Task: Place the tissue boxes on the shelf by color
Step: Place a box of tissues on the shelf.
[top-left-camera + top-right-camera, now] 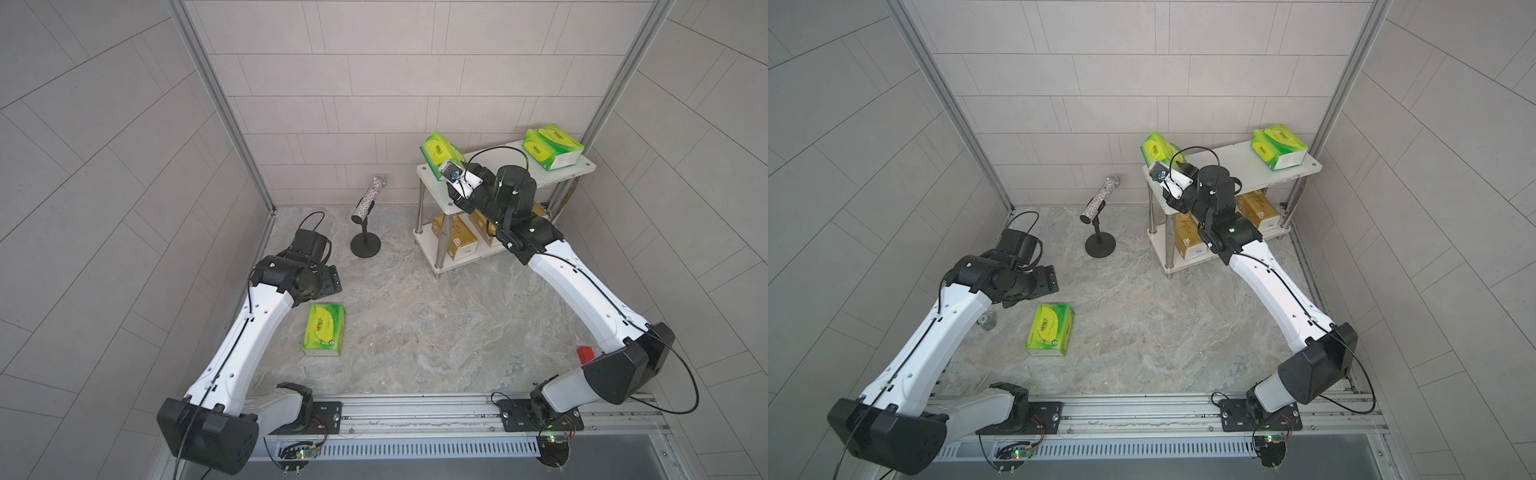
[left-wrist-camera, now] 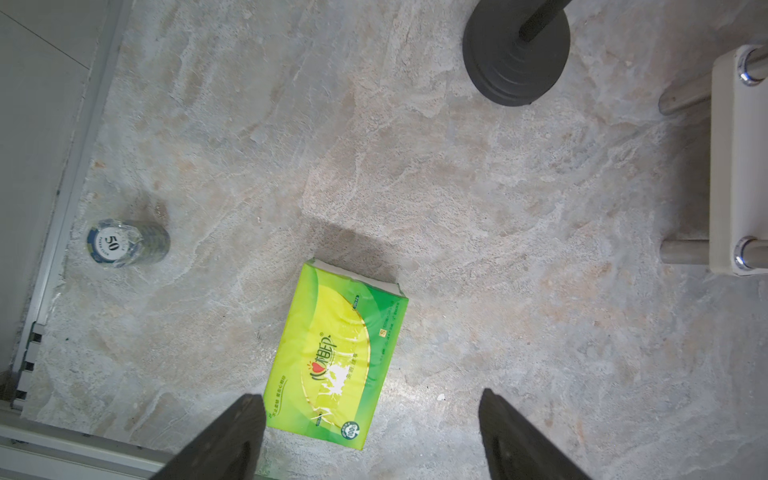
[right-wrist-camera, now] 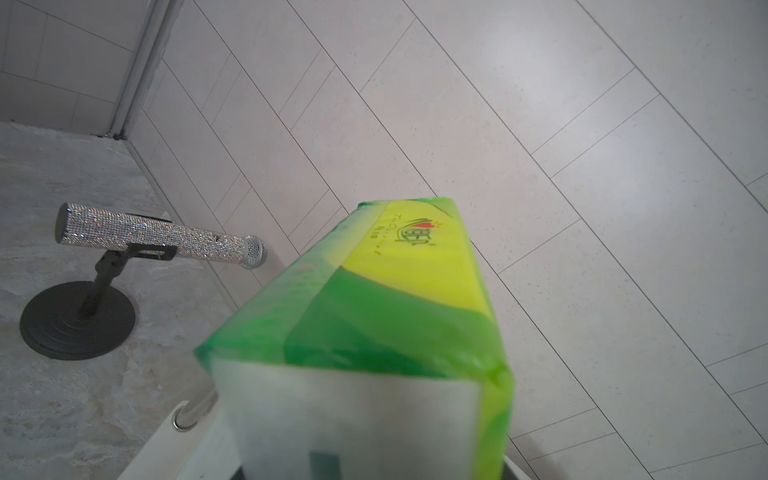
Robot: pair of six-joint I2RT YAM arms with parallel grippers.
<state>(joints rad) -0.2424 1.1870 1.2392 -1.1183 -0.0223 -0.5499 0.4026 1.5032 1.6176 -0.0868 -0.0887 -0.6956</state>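
My right gripper [image 1: 446, 168] is shut on a green tissue box [image 1: 440, 153] and holds it tilted over the left end of the white shelf's [image 1: 569, 172] top board. This box [image 3: 386, 316] fills the right wrist view and hides the fingers. Another green tissue box [image 1: 552, 145] lies at the right end of the top board. Gold tissue boxes [image 1: 455, 237] sit on the lower board, partly hidden by my right arm. A third green tissue box [image 1: 325, 329] lies flat on the floor. My left gripper [image 2: 374, 419] hovers open well above the floor, by the far end of that box [image 2: 336, 357].
A glittery microphone [image 1: 368, 199] leans on a black round-based stand [image 1: 365, 245] left of the shelf. A stack of poker chips [image 2: 124, 243] stands by the left wall rail. A small red object [image 1: 585, 353] sits beside my right arm's base. Tiled walls close in three sides.
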